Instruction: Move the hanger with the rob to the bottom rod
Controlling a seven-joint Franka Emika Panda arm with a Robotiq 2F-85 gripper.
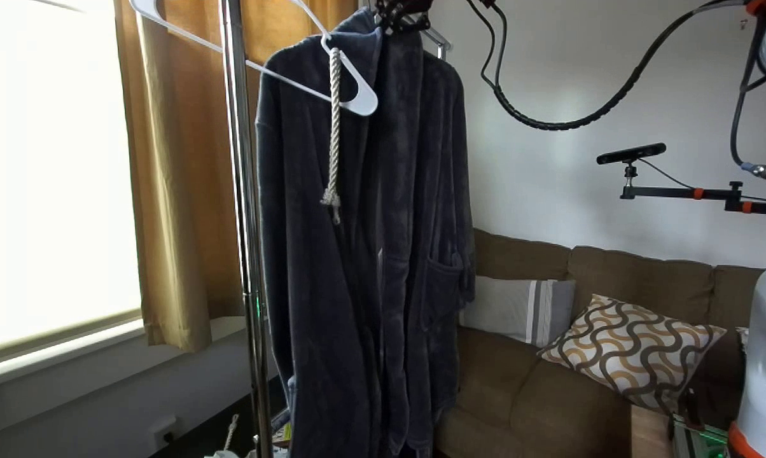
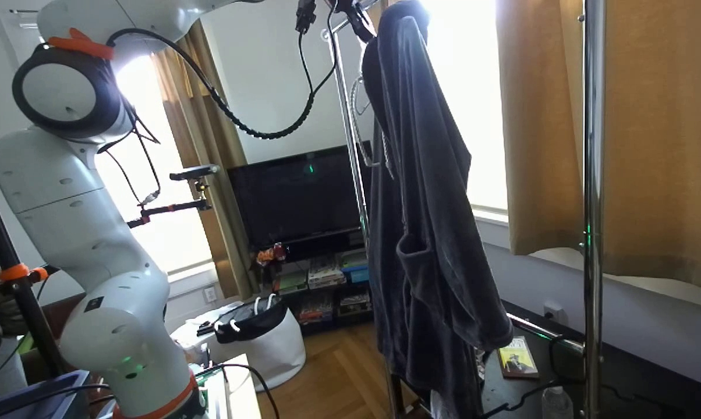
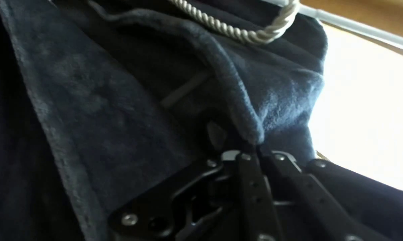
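Note:
The dark blue-grey robe hangs at full length in both exterior views [image 1: 357, 254] [image 2: 426, 233]. In the wrist view the robe [image 3: 97, 110] fills most of the picture. Its own hanger is mostly hidden in the collar. My gripper [image 3: 255, 149] is at the robe's collar, with its fingers close together and a cloth fold at the tips. Whether the hanger is also pinched is hidden. The gripper also shows at the top of an exterior view [image 1: 403, 16]. A low chrome rod [image 2: 545, 332] runs behind the robe.
A white hanger [image 1: 359, 103] with a cream rope [image 1: 334, 127] hangs in front of the robe's shoulder. Chrome rack poles [image 1: 246, 254] [image 2: 592, 203] stand beside the robe. A sofa [image 1: 516, 381] and a television [image 2: 298, 198] are behind. A bottle [image 2: 557, 402] stands low near a pole.

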